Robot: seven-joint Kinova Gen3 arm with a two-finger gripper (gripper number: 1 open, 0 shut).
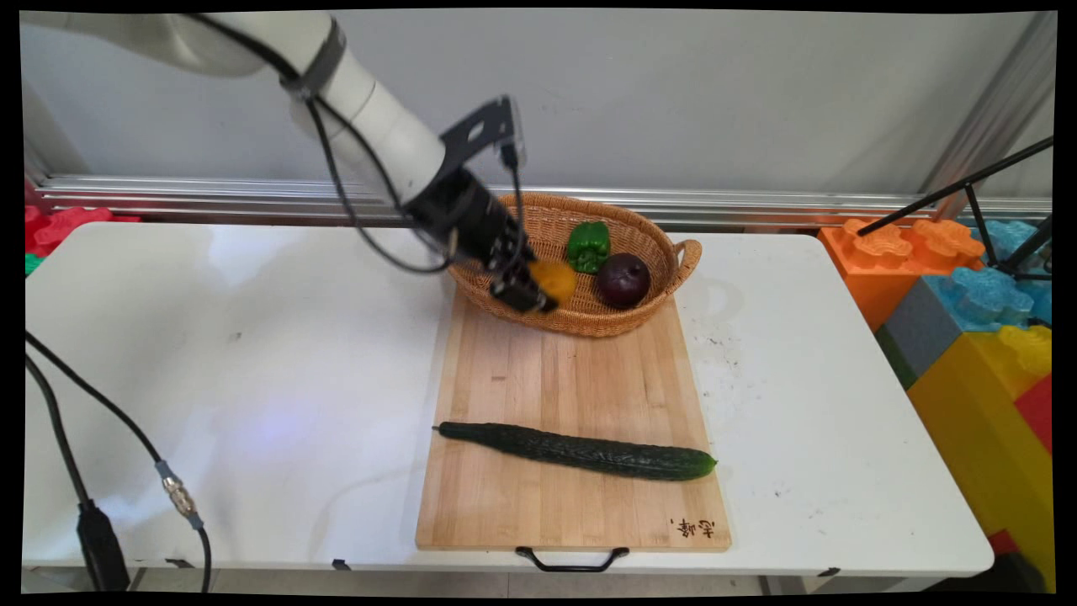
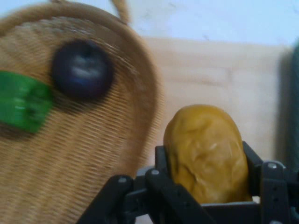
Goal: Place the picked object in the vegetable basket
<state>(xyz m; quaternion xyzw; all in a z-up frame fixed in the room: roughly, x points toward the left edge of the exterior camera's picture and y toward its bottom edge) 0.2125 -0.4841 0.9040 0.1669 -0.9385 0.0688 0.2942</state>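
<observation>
- While it hangs over the wicker basket's (image 1: 580,324) near rim, the hand (image 1: 538,290) clamps a yellow-orange lumpy fruit (image 2: 205,151).
- Inside the basket: green pepper (image 1: 587,246), dark purple fruit (image 1: 623,279).
- Only the main view shows the whole cucumber (image 1: 580,452), well nearer than the basket.

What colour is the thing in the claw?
Mustard yellow lump, clearest in the hand view.

Basket (image 1: 648,316) is woven wicker, tight ribbed weave, matt tan. The board (image 1: 572,379) under it is pale wood in glued strips, smooth satin finish, with a black metal-looking handle (image 1: 572,558) on its near edge. Cucumber (image 1: 580,453) looks bumpy and a bit shiny. Table (image 1: 210,353) is glossy white, scuffed on the right.
</observation>
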